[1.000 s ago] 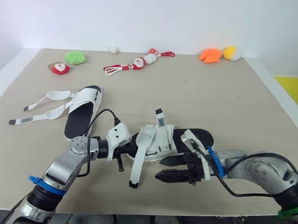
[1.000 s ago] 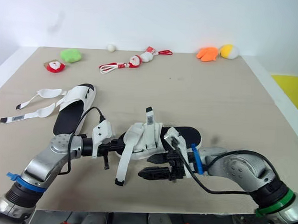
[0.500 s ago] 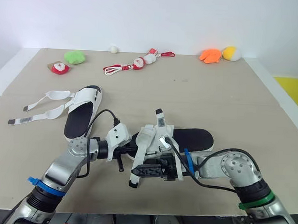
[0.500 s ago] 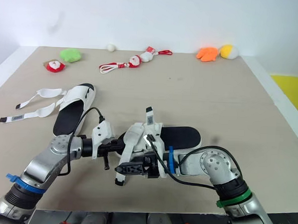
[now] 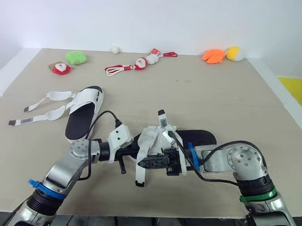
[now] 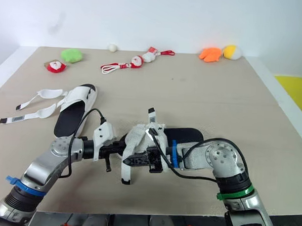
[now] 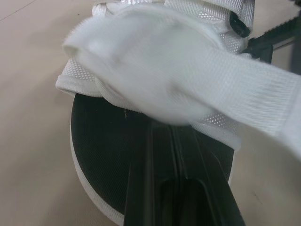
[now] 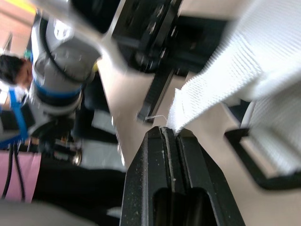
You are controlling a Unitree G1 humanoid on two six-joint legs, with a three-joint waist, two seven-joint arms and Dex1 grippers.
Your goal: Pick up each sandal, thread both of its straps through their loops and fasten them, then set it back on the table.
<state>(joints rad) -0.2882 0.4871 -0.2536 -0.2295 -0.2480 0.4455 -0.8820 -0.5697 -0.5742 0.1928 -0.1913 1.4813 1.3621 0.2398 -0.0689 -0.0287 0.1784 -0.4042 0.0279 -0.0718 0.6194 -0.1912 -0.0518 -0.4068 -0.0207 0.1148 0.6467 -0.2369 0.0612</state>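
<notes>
Grips sandal (image 5: 196, 137) at front centre of table (image 5: 208, 90), left hand (image 5: 131, 153) resting shut on sole, right hand (image 5: 144, 164) pinched shut on loose strap (image 5: 140, 174); could lose strap through a skewed pull; might drag sole from under left hand.

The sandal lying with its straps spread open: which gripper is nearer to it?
Left. The left gripper rests on the second sandal, close to the open-strapped sandal; the right gripper pinches a hanging strap farther away.
</notes>
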